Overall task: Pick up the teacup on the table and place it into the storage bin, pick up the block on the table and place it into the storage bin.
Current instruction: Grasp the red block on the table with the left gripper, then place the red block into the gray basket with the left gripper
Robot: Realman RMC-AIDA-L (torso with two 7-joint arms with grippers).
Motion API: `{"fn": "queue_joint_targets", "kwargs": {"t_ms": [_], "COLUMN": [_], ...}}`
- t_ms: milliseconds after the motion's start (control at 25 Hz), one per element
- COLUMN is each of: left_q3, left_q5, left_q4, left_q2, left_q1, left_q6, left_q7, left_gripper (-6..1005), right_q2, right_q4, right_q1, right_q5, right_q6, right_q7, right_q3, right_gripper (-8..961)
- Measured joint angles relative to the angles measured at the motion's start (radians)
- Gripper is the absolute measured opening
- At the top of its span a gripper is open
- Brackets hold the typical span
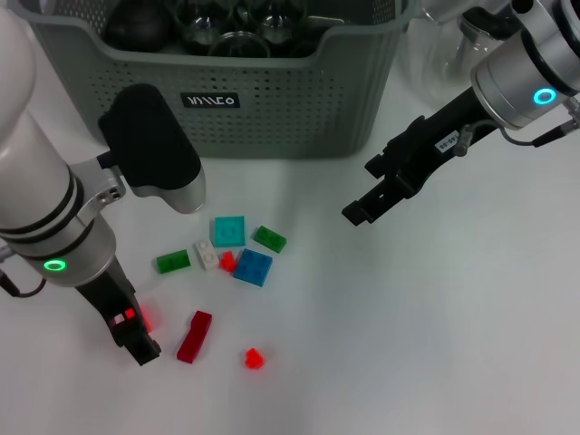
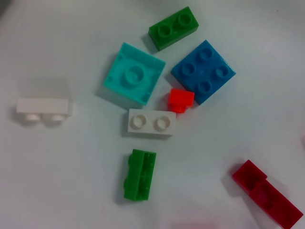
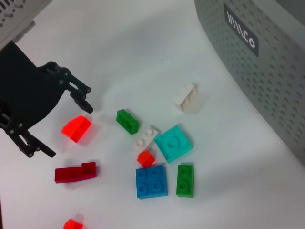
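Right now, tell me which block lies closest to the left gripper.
The bright red sloped block, right beside the left gripper. The dark red long block lies a little farther off.

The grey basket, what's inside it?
Inside the storage bin I can see clear glass pieces and a dark round thing. Its wall hides whatever lies lower down.

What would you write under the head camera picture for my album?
The left gripper hovers over scattered blocks, the right over bare table, before the storage bin.
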Motion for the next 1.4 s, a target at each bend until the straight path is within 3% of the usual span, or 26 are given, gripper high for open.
{"fn": "queue_joint_targets", "kwargs": {"t_ms": [600,1000,1160,1400], "left_q3": [0.005,-0.008,-0.041,-0.234], "left_q5": [0.002,0.002,0.0,-0.128], "left_q4": [-0.049,-0.041,0.05,0.306], "left_q2": [0.0,0.001,0.001,0.002], "left_q1": [0.004,0.006,0.028,0.034], "left_q6": [-0.056,-0.064,-0.027,0.065], "left_q7": [0.014,0.01,0.007,-0.011], "left_gripper": [834,551,406,421], "right_q2": [0.0,0.001,0.0,-0.008], "right_q4": [0.002,0.001,-0.003,-0.001], "right_q1": [0.002,0.003,0.0,0.003], "right_q5": [0.0,0.0,0.0,0.0], "right_q6": [0.005,0.005,0.001,-0.002], "right_q7": [0.0,0.0,0.0,0.0], "right_q3": [0.0,0.0,0.0,0.0], "right_gripper": [946,946,947,947]}}
